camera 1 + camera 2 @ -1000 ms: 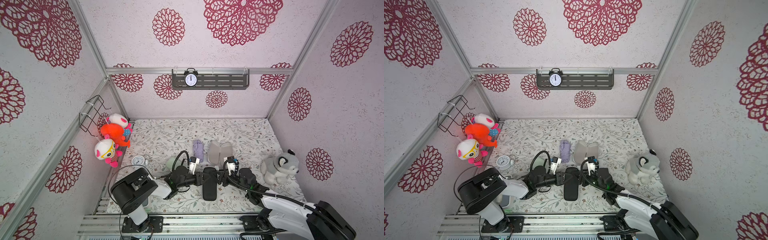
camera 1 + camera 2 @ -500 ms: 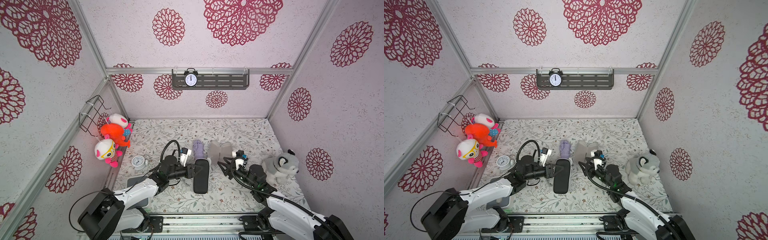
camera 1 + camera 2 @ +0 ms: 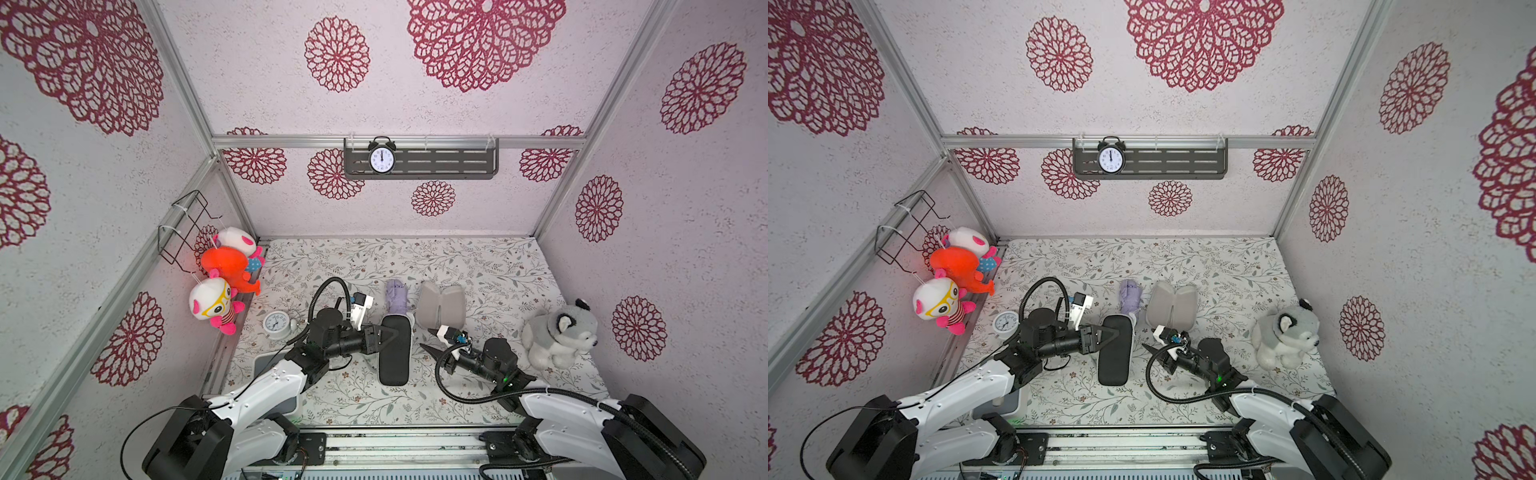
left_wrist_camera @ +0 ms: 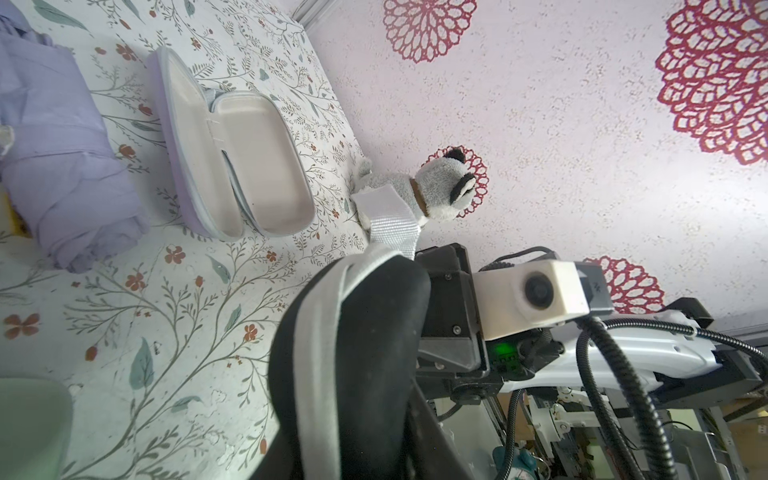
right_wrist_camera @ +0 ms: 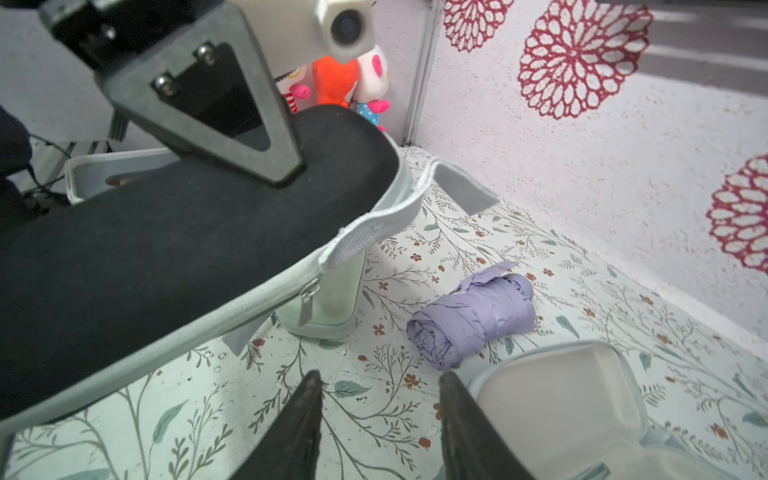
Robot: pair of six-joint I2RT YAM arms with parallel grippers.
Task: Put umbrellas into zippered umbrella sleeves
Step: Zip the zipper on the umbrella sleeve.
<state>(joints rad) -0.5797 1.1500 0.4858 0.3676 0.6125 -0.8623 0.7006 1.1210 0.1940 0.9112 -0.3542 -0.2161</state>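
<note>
Floral tabletop point(image 3: 478, 266) in a flower-papered booth: left jaws, nearer but busy, clamped on the raised, partly zipped black sleeve point(image 3: 394, 353); right jaws parted, empty, lilac umbrella point(image 3: 395, 296) ahead of them, long axis toward the far wall, just beside the open lilac sleeve point(image 3: 441, 305).

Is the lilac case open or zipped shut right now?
Open: the lilac case lies splayed, both pale-lined halves facing up and empty; the lilac umbrella lies beside it.

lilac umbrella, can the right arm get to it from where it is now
Probably yes: the open right gripper faces the lilac umbrella across bare mat; the black sleeve is off to one side.
</note>
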